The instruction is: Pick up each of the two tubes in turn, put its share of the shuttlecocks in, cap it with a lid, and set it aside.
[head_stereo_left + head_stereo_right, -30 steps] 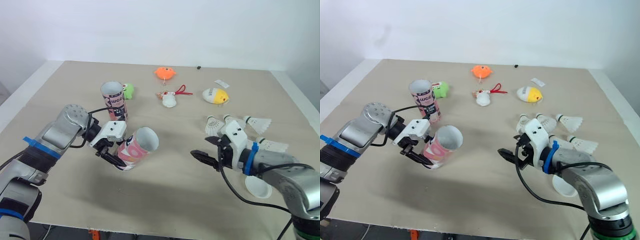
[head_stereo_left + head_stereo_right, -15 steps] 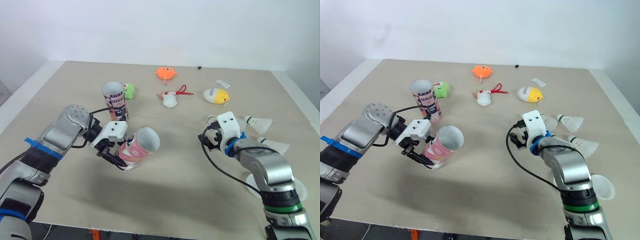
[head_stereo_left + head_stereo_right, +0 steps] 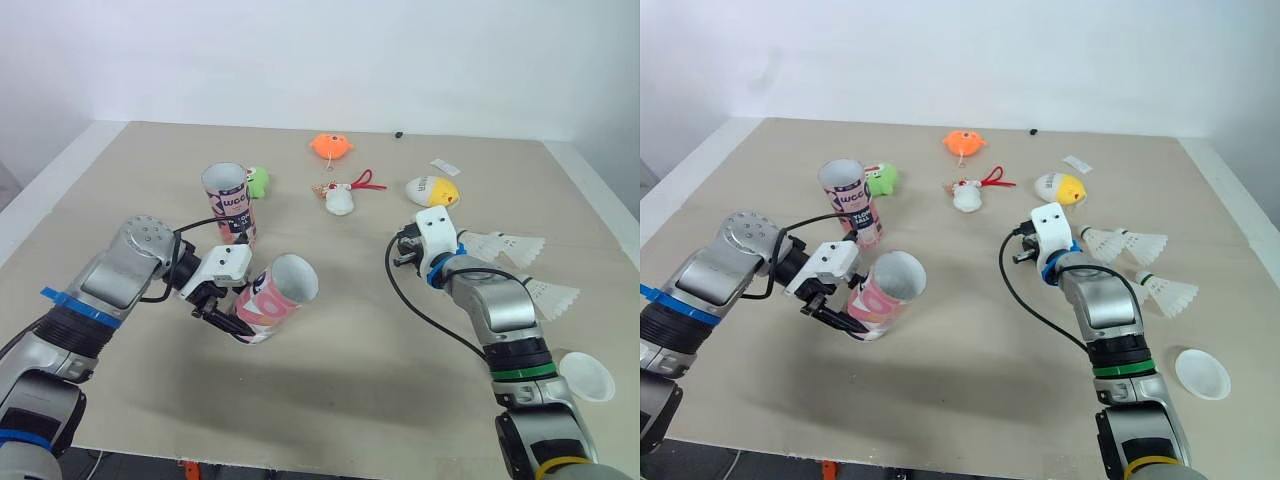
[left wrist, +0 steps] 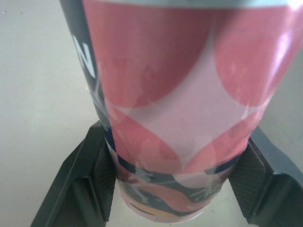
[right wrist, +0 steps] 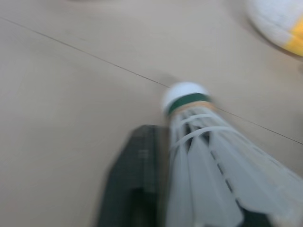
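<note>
My left gripper is shut on the pink tube, gripping near its base and holding it tilted above the table with its open mouth up and to the right. The black fingers press on both sides of it. The second tube stands upright behind it. My right gripper is shut on a white shuttlecock at the table's right, cork end pointing away. Four other shuttlecocks lie beside that arm. A white lid lies at the front right.
At the back of the table lie an orange toy, a green toy, a white toy with a red ribbon, a yellow and white egg toy and a small white label.
My right arm swung from the table's front back to the shuttlecocks, and its gripper closed on one. The white lid came into view. The left arm and pink tube held still.
</note>
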`<move>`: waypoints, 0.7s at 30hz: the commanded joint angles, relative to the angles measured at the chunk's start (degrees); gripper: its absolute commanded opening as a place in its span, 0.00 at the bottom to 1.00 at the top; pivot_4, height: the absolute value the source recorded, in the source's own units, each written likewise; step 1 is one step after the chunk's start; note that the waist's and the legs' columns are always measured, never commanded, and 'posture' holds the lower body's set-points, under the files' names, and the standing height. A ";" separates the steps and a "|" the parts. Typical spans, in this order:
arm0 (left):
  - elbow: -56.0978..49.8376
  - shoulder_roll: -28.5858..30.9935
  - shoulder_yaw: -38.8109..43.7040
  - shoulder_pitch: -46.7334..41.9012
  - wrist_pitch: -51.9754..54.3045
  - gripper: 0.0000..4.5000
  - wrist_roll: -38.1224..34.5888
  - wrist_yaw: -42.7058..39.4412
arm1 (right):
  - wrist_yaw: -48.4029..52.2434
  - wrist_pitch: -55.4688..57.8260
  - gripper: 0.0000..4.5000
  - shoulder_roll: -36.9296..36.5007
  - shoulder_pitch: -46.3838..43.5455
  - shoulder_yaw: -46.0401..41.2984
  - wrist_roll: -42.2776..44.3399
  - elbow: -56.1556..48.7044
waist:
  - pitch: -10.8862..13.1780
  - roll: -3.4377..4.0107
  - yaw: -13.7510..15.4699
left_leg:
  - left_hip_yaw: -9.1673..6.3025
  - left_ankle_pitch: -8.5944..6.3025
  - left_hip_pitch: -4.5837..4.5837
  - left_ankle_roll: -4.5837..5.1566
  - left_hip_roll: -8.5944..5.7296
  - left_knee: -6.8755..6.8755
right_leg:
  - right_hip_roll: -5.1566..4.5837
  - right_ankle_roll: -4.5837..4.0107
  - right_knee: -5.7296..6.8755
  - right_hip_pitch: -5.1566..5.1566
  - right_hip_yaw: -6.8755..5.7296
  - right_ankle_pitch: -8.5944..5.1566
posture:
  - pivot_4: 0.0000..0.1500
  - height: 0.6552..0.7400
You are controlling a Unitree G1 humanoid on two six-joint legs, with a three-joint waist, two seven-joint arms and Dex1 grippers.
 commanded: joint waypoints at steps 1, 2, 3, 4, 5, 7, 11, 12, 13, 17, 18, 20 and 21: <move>-1.58 -1.91 -3.06 2.37 1.11 0.63 0.61 -0.76 | 3.59 -0.55 0.01 -0.11 0.91 -0.30 2.09 -7.51 | 0.00 0.01 0.01 | 0.01 0.00 0.00 0.00 0.00 0.00 | -0.01 0.00 0.00 0.00 0.01 0.00 | 1.00 1.00; -1.51 -2.15 -3.01 2.40 1.11 0.63 0.75 -0.73 | 5.20 -1.01 0.01 -0.48 1.41 -0.20 2.90 -10.10 | 0.01 0.01 0.00 | 0.01 0.00 0.00 0.00 -0.01 0.00 | -0.02 0.00 0.00 0.00 0.01 0.00 | 1.00 1.00; -1.65 -2.38 -2.99 2.45 1.28 0.63 0.86 -0.66 | 6.88 -1.37 0.01 -0.93 1.95 -0.30 3.85 -12.45 | 0.01 0.02 0.00 | 0.02 0.00 0.00 0.00 -0.01 0.00 | -0.02 0.01 0.00 0.00 0.01 0.00 | 1.00 1.00; -1.70 -2.61 -2.96 2.46 1.38 0.63 0.96 -0.63 | 8.98 -1.82 0.01 -1.59 2.34 -0.33 4.97 -14.81 | 0.01 0.03 0.01 | 0.01 0.00 0.00 0.00 0.00 0.00 | -0.01 0.01 0.00 -0.01 0.01 -0.01 | 1.00 1.00; -1.57 -2.89 -2.96 2.38 1.37 0.63 1.10 -0.65 | 11.51 -2.76 0.01 -2.60 2.53 -1.00 6.53 -17.98 | 0.02 0.04 0.09 | -0.01 0.00 -0.01 0.00 -0.01 -0.01 | -0.02 0.02 0.00 0.00 0.00 -0.01 | 1.00 1.00; -1.06 -3.49 -2.93 2.11 1.20 0.63 1.37 -0.76 | 17.96 -2.68 0.01 -5.90 2.35 -3.08 11.45 -25.04 | 0.04 0.08 0.16 | -0.02 0.00 -0.01 0.00 -0.03 0.00 | -0.04 0.03 0.00 0.00 -0.01 -0.01 | 1.00 1.00; 0.54 -4.66 -3.12 1.37 0.27 0.63 1.95 -0.87 | 32.72 -0.47 0.01 -17.65 1.52 -5.02 21.29 -37.02 | 0.04 0.12 0.38 | -0.16 -0.03 0.02 0.05 -0.11 0.07 | -0.16 0.12 -0.11 0.19 -0.10 0.00 | 1.00 1.00; 0.84 -4.92 -3.17 1.24 0.09 0.63 2.08 -0.88 | 35.12 -0.39 0.01 -19.95 1.27 -5.19 22.83 -38.71 | 0.04 0.12 0.40 | -0.18 -0.04 0.01 0.07 -0.13 0.10 | -0.22 0.14 -0.12 0.19 -0.11 -0.01 | 1.00 1.00; 1.19 -5.21 -3.32 1.08 -0.16 0.63 2.11 -0.88 | 37.50 -0.60 0.01 -22.21 -0.10 -4.54 23.69 -39.72 | 0.03 0.11 0.36 | -0.21 -0.04 0.02 0.08 -0.14 0.11 | -0.24 0.14 -0.14 0.20 -0.12 -0.01 | 1.00 1.00; 2.09 -6.14 -3.89 0.60 -0.78 0.63 2.17 -0.88 | 43.26 -2.43 0.01 -27.40 -5.60 0.68 22.90 -40.09 | 0.01 0.15 0.37 | -0.23 -0.03 0.10 0.13 -0.11 0.11 | -0.27 -0.09 -0.16 0.22 -0.11 -0.10 | 1.00 1.00; 2.45 -6.32 -4.07 0.38 -1.00 0.63 2.18 -0.88 | 44.51 -3.59 0.01 -27.56 -7.42 2.90 21.71 -39.49 | 0.01 0.14 0.38 | -0.25 -0.01 0.14 0.15 -0.11 0.11 | -0.28 -0.09 -0.18 0.20 -0.15 -0.11 | 1.00 1.00; 2.96 -6.57 -4.33 0.02 -1.31 0.63 2.19 -0.88 | 45.70 -5.04 0.01 -26.80 -10.62 6.38 19.88 -38.03 | 0.01 0.18 0.38 | -0.21 -0.01 0.27 0.15 -0.11 0.13 | -0.36 -0.10 -0.21 0.14 -0.18 -0.14 | 1.00 1.00; 3.14 -6.65 -4.45 -0.17 -1.39 0.63 2.16 -0.88 | 46.05 -5.40 0.01 -26.10 -12.16 7.83 19.22 -37.19 | 0.01 0.18 0.38 | -0.15 0.00 0.25 0.17 -0.13 0.13 | -0.44 -0.10 -0.20 0.13 -0.20 -0.13 | 1.00 1.00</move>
